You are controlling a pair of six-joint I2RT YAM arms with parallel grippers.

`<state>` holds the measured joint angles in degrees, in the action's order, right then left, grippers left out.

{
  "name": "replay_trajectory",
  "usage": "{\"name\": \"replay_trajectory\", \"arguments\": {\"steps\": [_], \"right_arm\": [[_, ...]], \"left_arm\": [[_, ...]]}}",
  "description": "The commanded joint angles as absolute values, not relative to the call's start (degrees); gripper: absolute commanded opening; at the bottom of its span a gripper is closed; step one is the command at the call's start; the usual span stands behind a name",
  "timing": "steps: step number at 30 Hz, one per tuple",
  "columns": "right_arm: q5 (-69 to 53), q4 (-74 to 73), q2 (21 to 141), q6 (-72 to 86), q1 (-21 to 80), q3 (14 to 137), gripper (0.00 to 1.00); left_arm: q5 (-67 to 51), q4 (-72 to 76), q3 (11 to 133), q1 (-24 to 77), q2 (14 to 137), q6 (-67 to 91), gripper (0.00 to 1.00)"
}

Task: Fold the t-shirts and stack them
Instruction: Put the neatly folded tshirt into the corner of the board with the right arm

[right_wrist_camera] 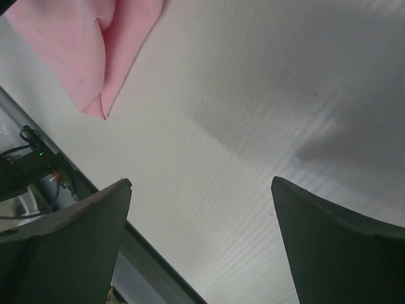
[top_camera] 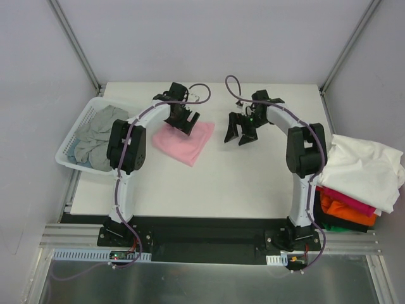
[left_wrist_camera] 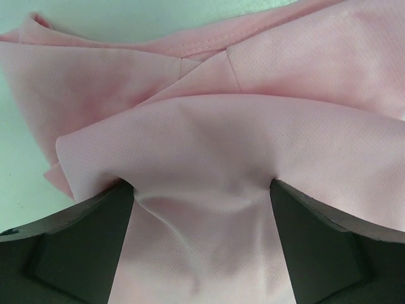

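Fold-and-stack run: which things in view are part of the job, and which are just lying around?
Job: pink t-shirt under the open left gripper; grey t-shirt in the white basket; shirt pile at right, white on top; right gripper, open over the table.
Lying about: the basket itself; the table.
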<state>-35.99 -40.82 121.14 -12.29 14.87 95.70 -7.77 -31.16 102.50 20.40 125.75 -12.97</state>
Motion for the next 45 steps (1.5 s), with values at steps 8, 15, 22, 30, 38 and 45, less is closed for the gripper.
{"name": "replay_trajectory", "arguments": {"steps": [8, 15, 22, 30, 38, 45], "right_arm": [[-52.03, -37.88, 125.77, -4.93, 14.15, 100.89, 0.96], [-56.77, -34.28, 130.95, -1.41, 14.33, 103.71, 0.96], [-59.76, -32.87, 134.12, -0.18, 14.24, 105.12, 0.96], [-61.7, -29.53, 135.26, 2.64, 15.11, 105.56, 0.96], [-61.61, -28.3, 134.12, 2.81, 15.47, 104.15, 0.96], [-59.6, -28.21, 133.68, 1.15, 15.56, 103.45, 0.96]], "left_arm": [[-6.15, -36.47, 107.23, 21.27, 128.67, -10.28, 0.88], [-7.21, -36.47, 107.4, 21.36, 129.64, -8.97, 0.88], [-8.52, -36.91, 108.02, 21.62, 130.78, -7.13, 0.88], [-12.92, -38.85, 109.77, 23.03, 131.39, -4.84, 0.89], [-14.24, -40.08, 113.47, 25.31, 134.64, -2.9, 0.89], [-13.54, -40.08, 112.5, 25.66, 134.56, -3.77, 0.89]]}}
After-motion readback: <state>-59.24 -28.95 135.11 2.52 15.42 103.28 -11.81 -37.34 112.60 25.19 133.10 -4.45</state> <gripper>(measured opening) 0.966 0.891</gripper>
